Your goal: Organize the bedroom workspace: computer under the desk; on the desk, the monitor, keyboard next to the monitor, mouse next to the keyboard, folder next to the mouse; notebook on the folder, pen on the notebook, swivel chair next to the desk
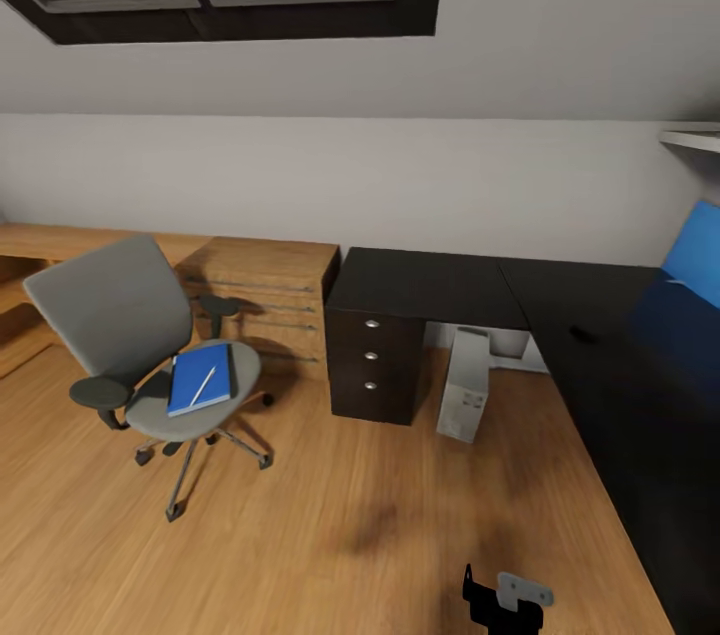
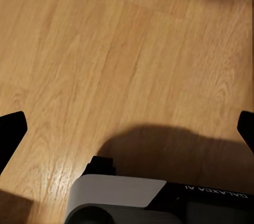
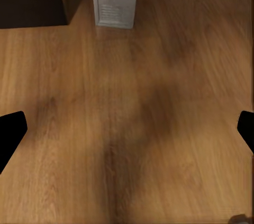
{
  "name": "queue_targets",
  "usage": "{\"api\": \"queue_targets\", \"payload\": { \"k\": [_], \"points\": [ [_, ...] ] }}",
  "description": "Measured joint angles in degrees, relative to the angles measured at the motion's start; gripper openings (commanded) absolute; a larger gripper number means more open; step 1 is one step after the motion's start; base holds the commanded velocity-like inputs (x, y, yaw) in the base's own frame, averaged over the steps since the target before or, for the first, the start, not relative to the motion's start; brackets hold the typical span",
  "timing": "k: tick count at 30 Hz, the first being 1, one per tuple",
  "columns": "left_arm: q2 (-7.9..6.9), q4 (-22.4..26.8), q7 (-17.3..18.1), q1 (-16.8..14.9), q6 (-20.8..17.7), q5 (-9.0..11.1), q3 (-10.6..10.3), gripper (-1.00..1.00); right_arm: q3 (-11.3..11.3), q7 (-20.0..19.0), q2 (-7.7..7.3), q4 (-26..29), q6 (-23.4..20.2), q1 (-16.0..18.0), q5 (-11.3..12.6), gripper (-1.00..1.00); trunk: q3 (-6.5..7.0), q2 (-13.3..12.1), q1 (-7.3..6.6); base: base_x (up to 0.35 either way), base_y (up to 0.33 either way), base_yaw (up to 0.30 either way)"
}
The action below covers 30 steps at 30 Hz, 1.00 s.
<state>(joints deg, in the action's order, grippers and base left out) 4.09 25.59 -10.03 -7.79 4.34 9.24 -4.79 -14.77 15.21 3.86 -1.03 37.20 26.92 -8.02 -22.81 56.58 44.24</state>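
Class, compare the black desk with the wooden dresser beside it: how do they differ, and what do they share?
The desk is black-topped; the dresser is light wood. The desk's drawers carry round silver knobs; the dresser's have long bar handles. The desk runs on around a corner in an L; the dresser is a single block. Both stand on the wooden floor against the white wall, side by side.

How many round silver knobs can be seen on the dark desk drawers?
3, in a vertical column on the drawer unit of the desk: top knob, middle knob, bottom knob. No others are visible from here.
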Motion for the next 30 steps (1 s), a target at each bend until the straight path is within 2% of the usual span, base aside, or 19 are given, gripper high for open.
{"api": "queue_targets", "payload": {
  "k": [13, 30],
  "points": [
    [0.05, 0.0, 0.0, 0.0, 0.0, 0.0, 0.0, 1.00, 0.0, 0.0, 0.00, 0.0, 0.0, 0.0, 0.0, 1.00, 1.97, -5.2, -2.86, 0.006, 0.000, -0.021],
    [0.08, 0.0, 0.0, 0.0, 0.0, 0.0, 0.0, 1.00, 0.0, 0.0, 0.00, 0.0, 0.0, 0.0, 0.0, 1.00, 4.66, -12.0, -6.60, 0.068, 0.000, 0.000]
  ]
}}
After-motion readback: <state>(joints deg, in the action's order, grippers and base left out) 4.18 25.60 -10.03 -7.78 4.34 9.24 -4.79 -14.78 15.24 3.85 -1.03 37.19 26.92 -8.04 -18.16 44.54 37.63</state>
